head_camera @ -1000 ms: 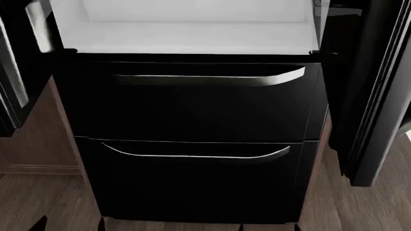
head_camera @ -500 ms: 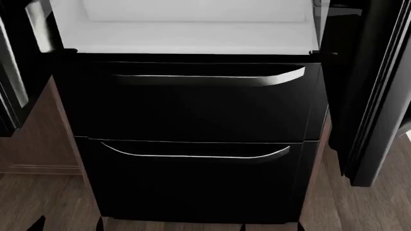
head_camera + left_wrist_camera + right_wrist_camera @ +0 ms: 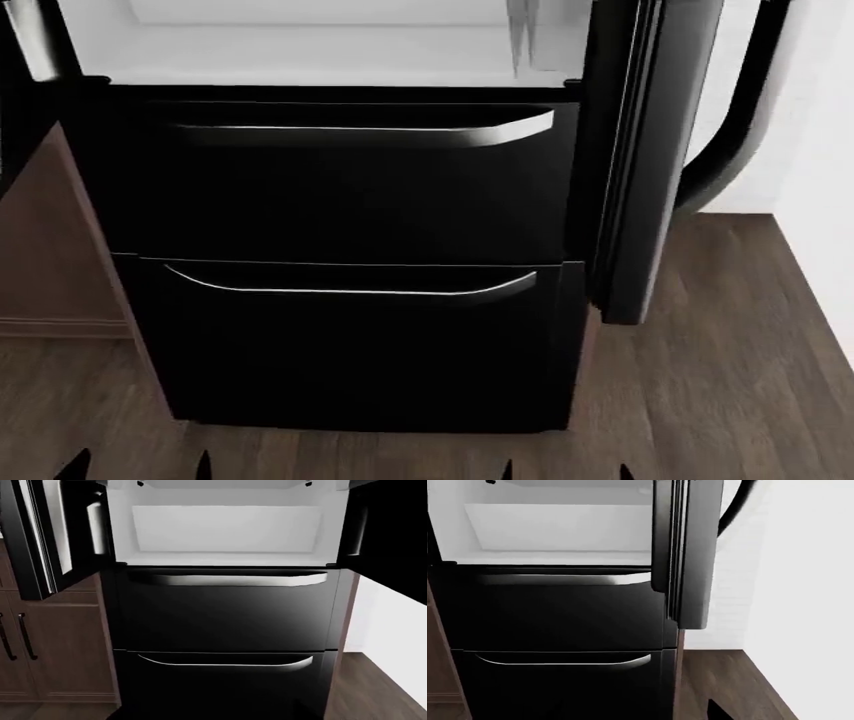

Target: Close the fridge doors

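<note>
Fingers (image 3: 78,466) low, clear of the open fridge doors (image 3: 641,160).

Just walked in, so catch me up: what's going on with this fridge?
The robot faces a black fridge whose upper doors stand open: the right door edge-on, the left door swung out, white interior showing. Both lower drawers are shut. Neither pincer touches a door yet.

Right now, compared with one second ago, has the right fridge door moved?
Cannot tell. The right fridge door shows nearer the right edge of the upper drawer, but the whole head view shifted too.
</note>
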`<state>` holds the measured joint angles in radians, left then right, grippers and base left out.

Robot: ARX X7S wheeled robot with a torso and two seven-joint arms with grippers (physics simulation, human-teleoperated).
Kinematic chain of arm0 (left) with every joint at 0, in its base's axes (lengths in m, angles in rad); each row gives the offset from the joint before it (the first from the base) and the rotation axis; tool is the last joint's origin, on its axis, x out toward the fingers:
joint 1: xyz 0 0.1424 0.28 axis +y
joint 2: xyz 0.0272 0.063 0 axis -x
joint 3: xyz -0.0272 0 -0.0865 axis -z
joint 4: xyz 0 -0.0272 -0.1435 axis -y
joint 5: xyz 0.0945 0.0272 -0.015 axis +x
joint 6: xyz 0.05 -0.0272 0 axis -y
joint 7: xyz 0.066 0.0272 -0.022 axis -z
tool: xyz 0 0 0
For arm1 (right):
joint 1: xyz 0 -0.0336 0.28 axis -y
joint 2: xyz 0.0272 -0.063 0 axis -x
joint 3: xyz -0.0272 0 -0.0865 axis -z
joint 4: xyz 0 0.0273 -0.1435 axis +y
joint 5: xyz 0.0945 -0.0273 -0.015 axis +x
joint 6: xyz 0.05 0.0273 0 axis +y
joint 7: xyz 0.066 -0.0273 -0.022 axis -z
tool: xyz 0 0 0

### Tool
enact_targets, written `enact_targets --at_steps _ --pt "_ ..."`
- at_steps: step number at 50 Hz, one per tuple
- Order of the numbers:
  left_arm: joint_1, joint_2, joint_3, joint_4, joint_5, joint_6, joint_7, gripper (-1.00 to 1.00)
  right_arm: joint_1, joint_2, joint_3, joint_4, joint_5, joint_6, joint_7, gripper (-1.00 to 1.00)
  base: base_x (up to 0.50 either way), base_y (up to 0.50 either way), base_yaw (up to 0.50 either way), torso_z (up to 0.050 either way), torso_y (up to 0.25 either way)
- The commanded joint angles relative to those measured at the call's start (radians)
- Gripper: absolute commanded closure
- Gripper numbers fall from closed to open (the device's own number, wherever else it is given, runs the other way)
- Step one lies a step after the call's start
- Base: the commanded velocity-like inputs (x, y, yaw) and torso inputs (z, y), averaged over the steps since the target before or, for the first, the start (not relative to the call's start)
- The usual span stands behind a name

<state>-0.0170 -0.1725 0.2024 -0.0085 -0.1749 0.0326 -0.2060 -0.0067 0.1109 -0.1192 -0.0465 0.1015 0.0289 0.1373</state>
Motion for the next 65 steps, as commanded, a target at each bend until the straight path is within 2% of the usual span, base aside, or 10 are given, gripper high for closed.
enact_targets --at_steps 1,11,13,19,26,52,56,58,63,65 --pt "-0.002 -0.002 0.004 -0.003 -0.004 0.01 -0.01 -1.0 0.0 0.016 -0.008 -0.009 0.022 0.004 0.004 -1.0 0.0 -0.5 0.0 0.0 0.0" --pt "-0.036 -0.01 0.007 -0.006 -0.028 -0.053 -0.01 -1.0 0.004 0.045 0.002 -0.089 0.021 0.089 0.033 -1.0 0.0 -0.5 0.0 0.0 0.0" --pt "-0.033 -0.022 0.023 0.028 0.065 -0.05 -0.069 -1.0 -0.002 0.053 0.005 -0.116 0.021 0.116 0.04 -1.0 0.0 -0.5 0.0 0.0 0.0" --pt "-0.042 -0.072 -0.008 0.183 0.002 -0.234 -0.069 -1.0 -0.031 0.076 0.025 -0.225 0.045 0.185 0.055 -1.0 0.0 -0.47 0.0 0.0 0.0" --pt "-0.038 -0.095 -0.016 0.206 0.024 -0.203 -0.081 -1.0 -0.036 0.1 0.032 -0.283 0.047 0.23 0.076 -1.0 0.0 -0.05 0.0 0.004 0.0" --pt "-0.157 -0.126 -0.035 0.386 0.0 -0.505 -0.152 -1.0 0.086 0.162 0.046 -0.499 0.078 0.551 0.132 -1.0 0.0 0.0 0.0 0.05 0.009" --pt "-0.146 -0.128 -0.03 0.346 0.009 -0.462 -0.148 -1.0 0.076 0.162 0.045 -0.47 0.065 0.505 0.137 -1.0 0.0 0.0 0.0 0.05 0.009" --pt "-0.118 -0.121 -0.024 0.265 0.003 -0.342 -0.115 -1.0 0.065 0.152 0.028 -0.381 0.047 0.432 0.134 -1.0 0.0 0.0 0.0 0.05 0.009" --pt "-0.118 -0.122 -0.023 0.263 0.002 -0.34 -0.117 -1.0 0.066 0.154 0.027 -0.379 0.048 0.43 0.136 -1.0 0.0 0.0 0.0 0.045 0.009" --pt "-0.136 -0.112 -0.016 0.244 0.018 -0.424 -0.153 -1.0 0.083 0.149 0.034 -0.381 0.059 0.474 0.144 -1.0 0.0 0.0 0.0 0.021 0.0"
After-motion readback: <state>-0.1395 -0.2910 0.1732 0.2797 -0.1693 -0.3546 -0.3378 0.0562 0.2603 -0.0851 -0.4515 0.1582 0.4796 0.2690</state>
